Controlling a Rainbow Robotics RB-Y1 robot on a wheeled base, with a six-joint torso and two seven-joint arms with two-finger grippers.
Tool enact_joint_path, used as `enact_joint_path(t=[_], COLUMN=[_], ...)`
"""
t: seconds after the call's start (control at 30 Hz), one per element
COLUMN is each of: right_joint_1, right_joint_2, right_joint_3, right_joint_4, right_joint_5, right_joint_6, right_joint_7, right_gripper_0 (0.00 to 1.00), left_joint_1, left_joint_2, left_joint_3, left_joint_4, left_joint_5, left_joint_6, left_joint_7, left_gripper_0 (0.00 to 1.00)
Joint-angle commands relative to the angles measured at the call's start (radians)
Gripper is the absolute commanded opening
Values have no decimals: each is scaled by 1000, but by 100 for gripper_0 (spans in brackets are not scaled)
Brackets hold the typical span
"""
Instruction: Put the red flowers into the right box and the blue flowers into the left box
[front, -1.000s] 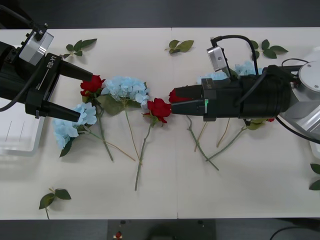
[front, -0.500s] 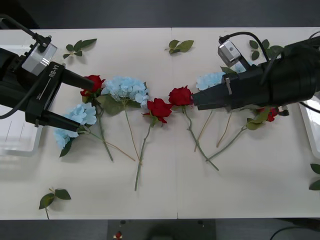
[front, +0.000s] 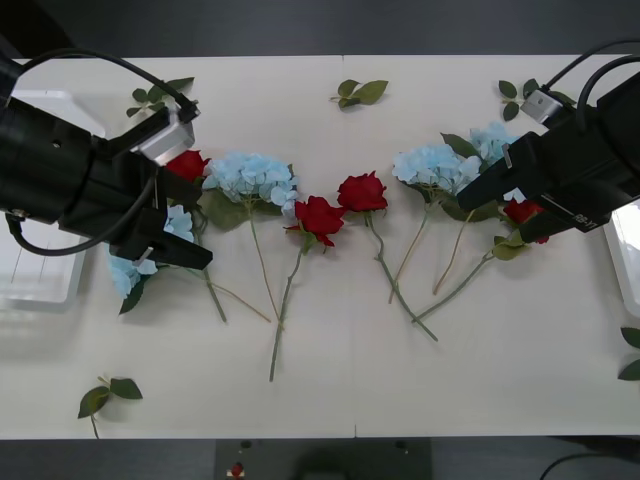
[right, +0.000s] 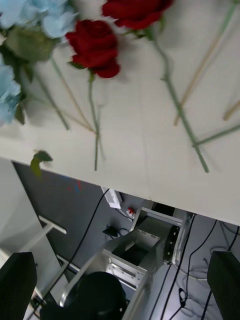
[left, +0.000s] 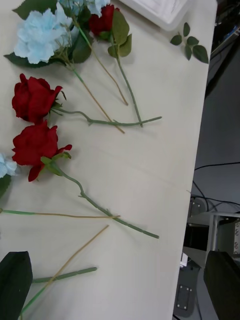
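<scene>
Flowers lie in a loose row across the table (front: 340, 400), heads toward the far edge, stems trailing toward the near edge. The red flowers (front: 318, 217): two centre roses side by side, the left one's stem running near-straight toward the near edge, tilted slightly left; the right rose (front: 362, 191) has its stem angled right. A third rose (front: 187, 165) sits at the left cluster, a fourth (front: 522, 211) is partly under the right arm. The blue flowers (front: 251, 174): one big cluster left of centre, a smaller one (front: 128, 270) half hidden by the left arm, and a pair (front: 432, 163) right of centre (stems all point roughly nearward). Left gripper (front: 185, 220) hangs over the left cluster, fingers spread, holding nothing. Right gripper (front: 478, 190) hovers at the right blue pair, fingers apart at the corners of its wrist view, empty. The left box (front: 35, 285) is at the table's left edge, behind the left arm; the right box (front: 625, 255) shows as a sliver at the right edge. Loose leaf sprigs (front: 360, 92) are scattered along the table's edges.
</scene>
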Motion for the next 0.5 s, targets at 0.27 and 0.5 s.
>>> enact_joint_path(t=[0.27, 0.5], right_joint_1=[-11, 52], right_joint_2=[71, 115], right_joint_3=[-5, -4], right_joint_4=[-19, -19], right_joint_5=[239, 386], right_joint_6=[55, 14], right_joint_7=[-516, -646], right_gripper_0=[100, 100], left_joint_1=[-17, -57], left_joint_2=[-121, -236], left_joint_3=[-98, -133], left_joint_4=[-145, -148], left_joint_5=[-328, -494], left_joint_6=[82, 257], left_joint_7=[706, 1025], left_gripper_0=[100, 100])
